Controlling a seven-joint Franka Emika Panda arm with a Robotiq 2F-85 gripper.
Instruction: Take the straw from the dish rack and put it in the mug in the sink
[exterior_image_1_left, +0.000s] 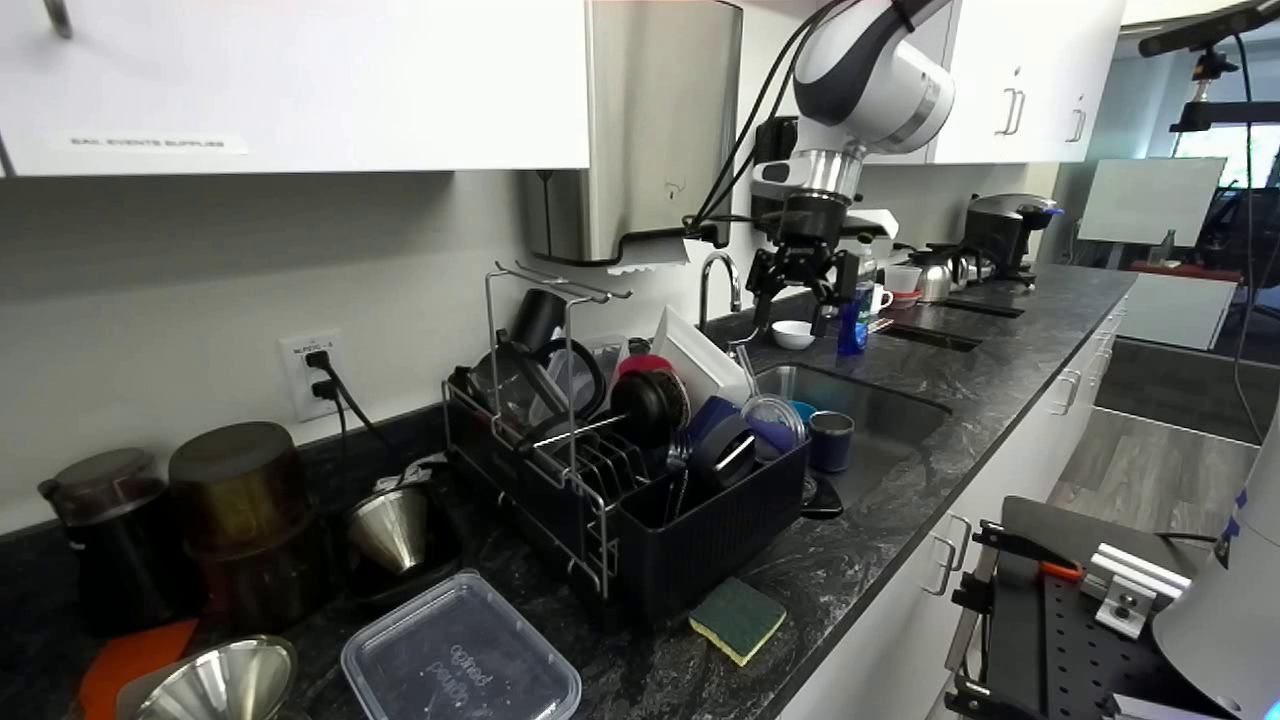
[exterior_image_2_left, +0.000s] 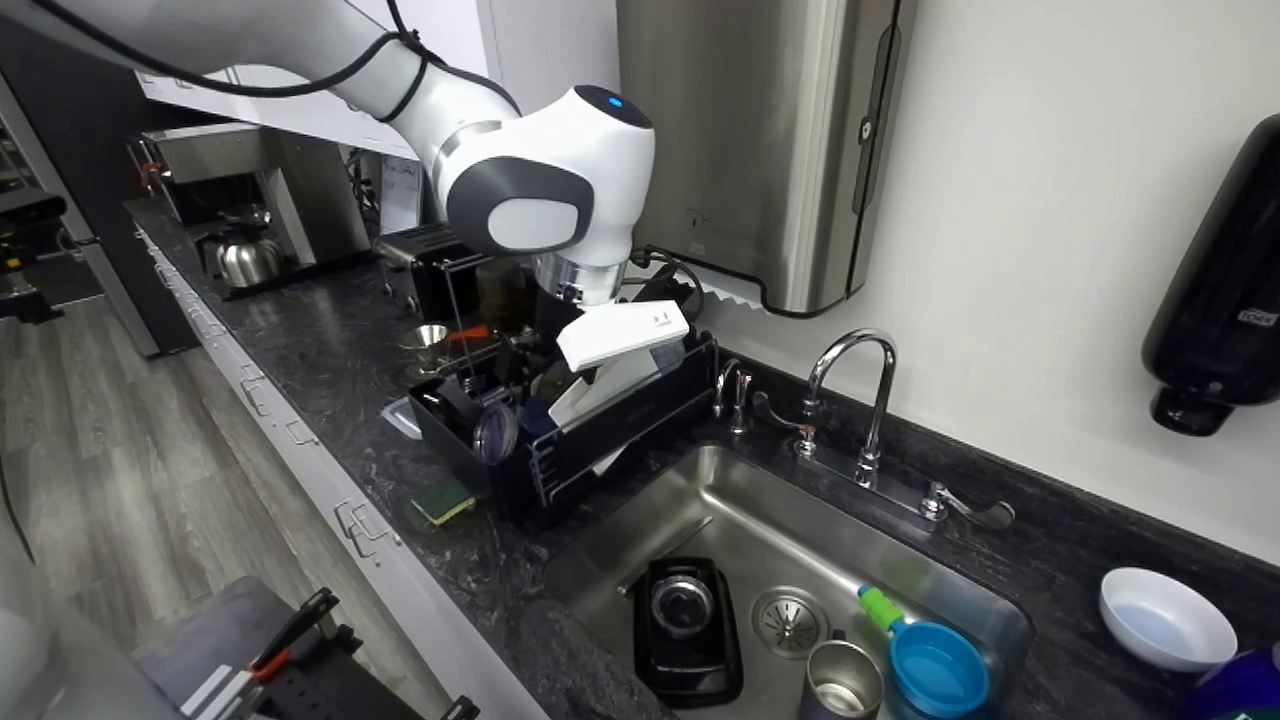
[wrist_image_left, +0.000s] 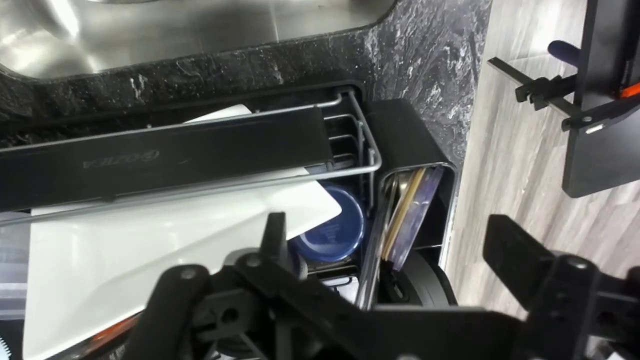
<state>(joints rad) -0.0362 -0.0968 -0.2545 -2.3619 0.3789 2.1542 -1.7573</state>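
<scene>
The black dish rack (exterior_image_1_left: 700, 550) stands on the counter beside the sink and shows in both exterior views (exterior_image_2_left: 650, 410). In the wrist view, a shiny tube (wrist_image_left: 371, 255), which looks like the straw, stands in the rack's utensil holder (wrist_image_left: 405, 125). A thin bent piece (exterior_image_1_left: 745, 368) at the rack's sink end may be the same thing. A dark blue mug (exterior_image_1_left: 831, 440) with a steel inside (exterior_image_2_left: 843, 680) stands upright in the sink (exterior_image_2_left: 720, 500). My gripper (exterior_image_1_left: 792, 325) is open and empty above the rack, its fingers (wrist_image_left: 387, 225) apart on either side of the utensil holder. White housing hides them in an exterior view.
A white square dish (wrist_image_left: 150, 235) and a blue round thing (wrist_image_left: 332, 225) sit in the rack. The faucet (exterior_image_2_left: 850, 400) stands behind the sink. A blue pan (exterior_image_2_left: 938, 668) and black tray (exterior_image_2_left: 690, 650) lie in the sink. A sponge (exterior_image_1_left: 738, 618) lies before the rack.
</scene>
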